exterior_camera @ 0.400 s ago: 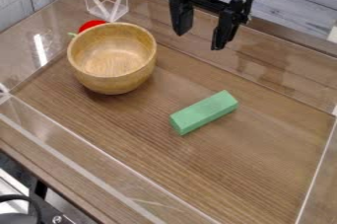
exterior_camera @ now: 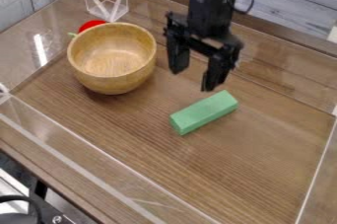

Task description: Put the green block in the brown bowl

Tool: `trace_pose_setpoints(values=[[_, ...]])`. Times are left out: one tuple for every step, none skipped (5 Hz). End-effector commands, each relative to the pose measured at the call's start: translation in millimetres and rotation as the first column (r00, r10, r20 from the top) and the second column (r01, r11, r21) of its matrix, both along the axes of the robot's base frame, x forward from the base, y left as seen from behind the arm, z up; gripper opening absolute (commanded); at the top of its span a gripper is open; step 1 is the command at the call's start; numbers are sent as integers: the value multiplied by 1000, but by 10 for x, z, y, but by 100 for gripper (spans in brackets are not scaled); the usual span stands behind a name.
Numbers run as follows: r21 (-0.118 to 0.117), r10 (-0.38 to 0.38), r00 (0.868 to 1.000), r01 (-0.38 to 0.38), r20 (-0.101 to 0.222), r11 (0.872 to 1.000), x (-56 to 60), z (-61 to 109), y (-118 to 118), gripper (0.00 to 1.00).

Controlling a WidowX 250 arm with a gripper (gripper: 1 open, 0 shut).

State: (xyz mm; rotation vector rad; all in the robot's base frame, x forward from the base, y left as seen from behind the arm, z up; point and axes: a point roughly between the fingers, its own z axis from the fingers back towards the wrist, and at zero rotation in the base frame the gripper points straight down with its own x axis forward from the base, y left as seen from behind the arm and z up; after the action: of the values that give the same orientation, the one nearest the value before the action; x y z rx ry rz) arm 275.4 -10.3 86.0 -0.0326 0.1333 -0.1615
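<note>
The green block (exterior_camera: 204, 112) is what I look for first, and it lies on the wooden table (exterior_camera: 125, 149), whose light brown top fills most of my view. Over the far middle part of that table hangs the dark robot arm, ending in a black gripper (exterior_camera: 199, 78). Its jaws stand wide open, one finger to the left and the other to the right, with a gap between them. To the left of the gripper sits the brown bowl (exterior_camera: 112, 58), upright, round and thick-rimmed, showing me its smooth, pale inside. The green block is much smaller than the bowl, a flat mint bar lying at a slant, its right end pointing toward the far side. From where I stand it is just to the near side of the gripper's fingers, with the right finger closest to its far edge; I can't tell how high the fingertips are above the table. The bowl is farther off and to the left of the block, well apart from it. Smallest is a red object (exterior_camera: 93, 25) beyond the bowl's far left rim.
</note>
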Motion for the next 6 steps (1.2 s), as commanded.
trace_pose_setpoints(values=[[-17, -98, 994, 99, 54, 995, 30, -74, -77, 100], [-27, -156, 984, 159, 86, 987, 29, -204, -137, 100], [-37, -187, 977, 192, 105, 981, 34, -294, -185, 100], [-46, -199, 973, 206, 121, 977, 53, -372, -217, 100], [-58, -195, 970, 205, 142, 977, 74, -398, -234, 100], [-70, -199, 968, 212, 155, 975, 76, -388, -240, 100]])
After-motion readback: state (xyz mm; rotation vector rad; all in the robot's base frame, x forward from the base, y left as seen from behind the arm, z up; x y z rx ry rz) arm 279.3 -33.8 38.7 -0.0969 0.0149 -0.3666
